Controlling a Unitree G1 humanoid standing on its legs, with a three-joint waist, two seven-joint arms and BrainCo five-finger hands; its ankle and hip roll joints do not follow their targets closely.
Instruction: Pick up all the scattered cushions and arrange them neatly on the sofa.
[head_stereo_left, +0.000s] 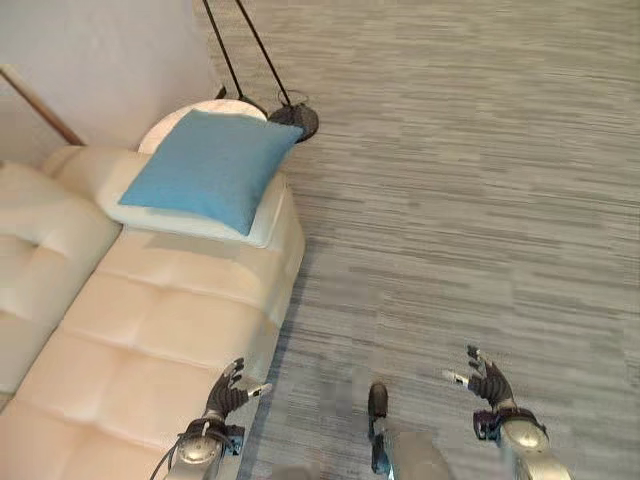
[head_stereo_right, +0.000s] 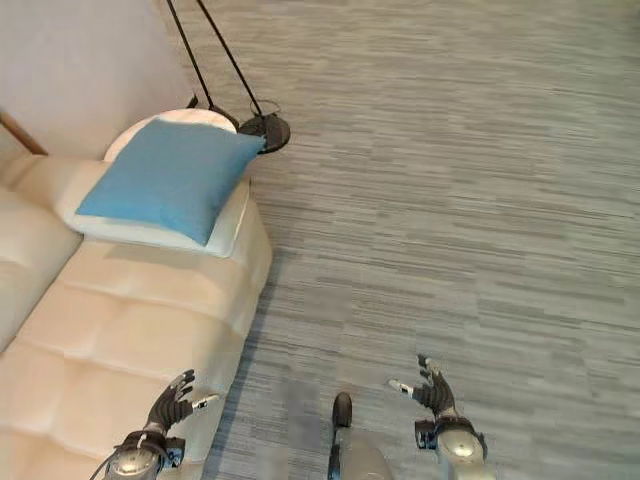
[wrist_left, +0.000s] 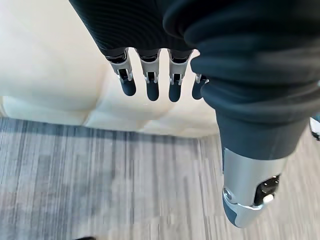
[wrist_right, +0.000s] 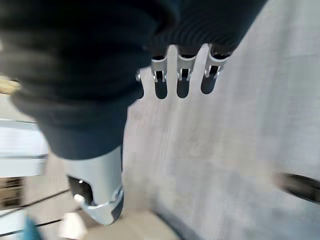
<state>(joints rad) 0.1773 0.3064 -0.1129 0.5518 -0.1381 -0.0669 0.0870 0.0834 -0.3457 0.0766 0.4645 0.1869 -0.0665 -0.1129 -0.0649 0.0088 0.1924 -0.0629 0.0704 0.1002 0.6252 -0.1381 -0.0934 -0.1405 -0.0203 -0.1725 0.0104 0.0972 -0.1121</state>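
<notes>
A blue cushion (head_stereo_left: 213, 166) lies on top of a cream cushion (head_stereo_left: 262, 226) at the far end of the cream sofa (head_stereo_left: 150, 330). My left hand (head_stereo_left: 227, 393) hovers over the sofa's front edge near me, fingers relaxed and empty. My right hand (head_stereo_left: 486, 384) hangs over the grey floor to the right, open and holding nothing. The left wrist view has my left hand's fingers (wrist_left: 151, 87) straight above the sofa seat (wrist_left: 50, 65). Straight fingers (wrist_right: 182, 84) over bare floor fill the middle of the right wrist view.
A lamp stand with a round black base (head_stereo_left: 296, 119) and thin black legs stands on the striped grey floor (head_stereo_left: 470, 200) beyond the sofa's end. A pale wall (head_stereo_left: 100, 60) runs behind the sofa. The sofa's back cushion (head_stereo_left: 40, 250) is at the left.
</notes>
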